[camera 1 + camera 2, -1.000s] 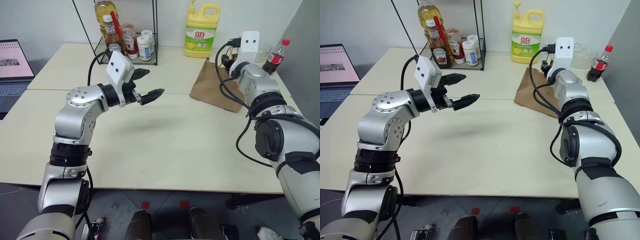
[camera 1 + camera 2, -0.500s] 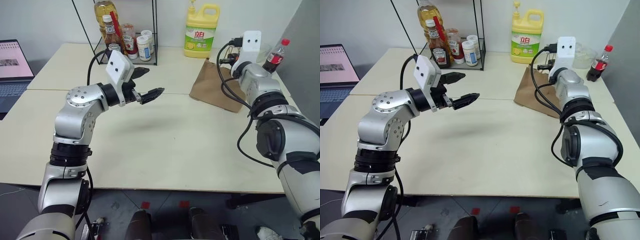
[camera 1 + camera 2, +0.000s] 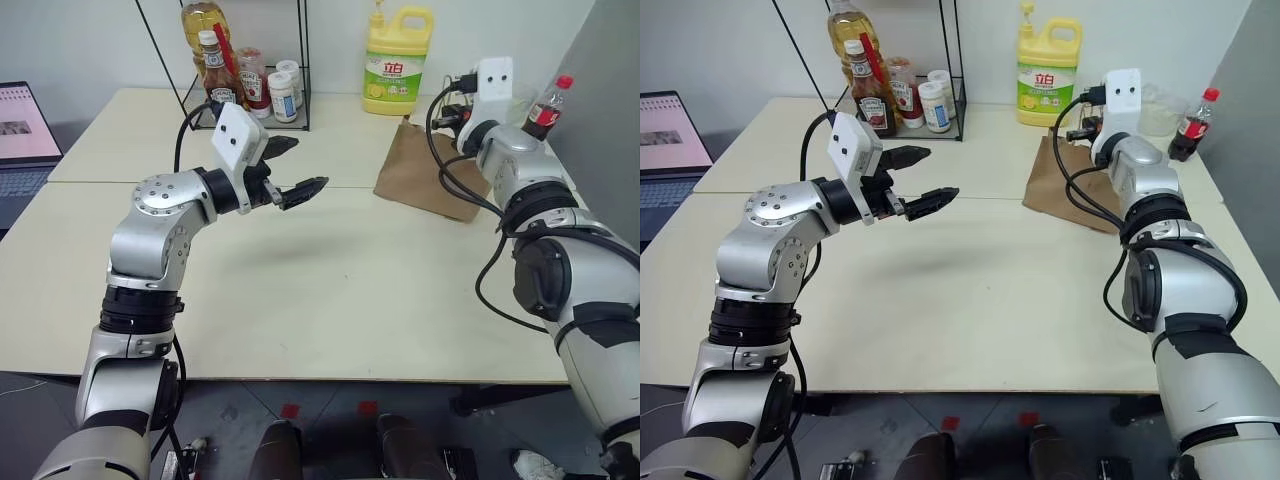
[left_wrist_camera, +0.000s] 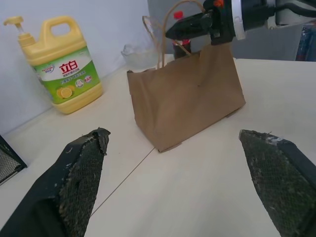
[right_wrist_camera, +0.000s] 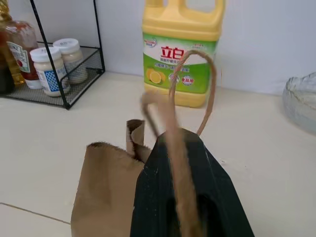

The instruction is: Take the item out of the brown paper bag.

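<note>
While clenched on the bag's [image 4: 190, 101] handle at two o'clock on the surface [image 3: 330, 290], right gripper [image 4: 197, 22] holds it upright; left gripper [image 3: 290, 168] hangs wide, empty. Next, probably: lifting the bag by its handle.

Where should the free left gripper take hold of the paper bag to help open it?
Judging by its pose, grip the top rim of the brown paper bag at the end away from the right gripper, which is shut on the handle. The bag stands upright, so bring the open left gripper in level from the robot's side.
</note>
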You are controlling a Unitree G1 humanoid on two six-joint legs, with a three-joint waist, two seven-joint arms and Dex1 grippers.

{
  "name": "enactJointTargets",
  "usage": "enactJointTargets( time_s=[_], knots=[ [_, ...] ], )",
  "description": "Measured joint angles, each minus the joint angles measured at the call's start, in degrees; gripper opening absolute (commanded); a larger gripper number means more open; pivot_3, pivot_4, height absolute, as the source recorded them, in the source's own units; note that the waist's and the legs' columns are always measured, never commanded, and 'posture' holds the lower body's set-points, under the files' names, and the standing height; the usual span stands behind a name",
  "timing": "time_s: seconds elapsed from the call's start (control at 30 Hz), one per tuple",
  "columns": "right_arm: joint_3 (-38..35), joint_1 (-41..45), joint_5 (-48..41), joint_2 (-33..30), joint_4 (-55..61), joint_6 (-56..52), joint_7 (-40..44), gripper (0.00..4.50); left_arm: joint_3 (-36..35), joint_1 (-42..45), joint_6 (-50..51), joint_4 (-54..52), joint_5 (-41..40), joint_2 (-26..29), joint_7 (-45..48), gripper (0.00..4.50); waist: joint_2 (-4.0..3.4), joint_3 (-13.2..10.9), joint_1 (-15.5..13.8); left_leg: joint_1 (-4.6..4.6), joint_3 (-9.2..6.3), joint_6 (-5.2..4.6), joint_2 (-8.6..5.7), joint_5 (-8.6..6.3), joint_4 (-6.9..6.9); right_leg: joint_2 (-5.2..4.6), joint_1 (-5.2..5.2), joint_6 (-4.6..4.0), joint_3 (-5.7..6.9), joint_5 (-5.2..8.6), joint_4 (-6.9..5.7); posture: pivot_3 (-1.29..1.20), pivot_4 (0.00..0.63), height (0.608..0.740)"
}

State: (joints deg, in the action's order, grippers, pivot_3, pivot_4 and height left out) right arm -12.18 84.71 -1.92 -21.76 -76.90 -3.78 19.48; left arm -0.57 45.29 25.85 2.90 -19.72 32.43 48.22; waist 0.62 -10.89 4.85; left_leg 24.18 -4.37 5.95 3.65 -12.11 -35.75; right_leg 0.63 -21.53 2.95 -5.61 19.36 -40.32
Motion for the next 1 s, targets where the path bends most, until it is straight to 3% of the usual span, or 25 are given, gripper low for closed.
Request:
enactJointTargets(
  time_s=[1.0],
  knots=[
    [-2.0, 2.49, -7.88, 2.0, 5.37, -5.82, 9.05, 0.04, -0.05, -0.12, 0.01, 0.01, 0.13, 0.26, 0.02, 4.5, -0.02, -0.01, 0.0, 0.01, 0.02, -0.01, -0.01, 0.0, -0.01, 0.0, -0.07, 0.0, -0.01, 0.0, -0.12, 0.0, 0.15, 0.74]
  ],
)
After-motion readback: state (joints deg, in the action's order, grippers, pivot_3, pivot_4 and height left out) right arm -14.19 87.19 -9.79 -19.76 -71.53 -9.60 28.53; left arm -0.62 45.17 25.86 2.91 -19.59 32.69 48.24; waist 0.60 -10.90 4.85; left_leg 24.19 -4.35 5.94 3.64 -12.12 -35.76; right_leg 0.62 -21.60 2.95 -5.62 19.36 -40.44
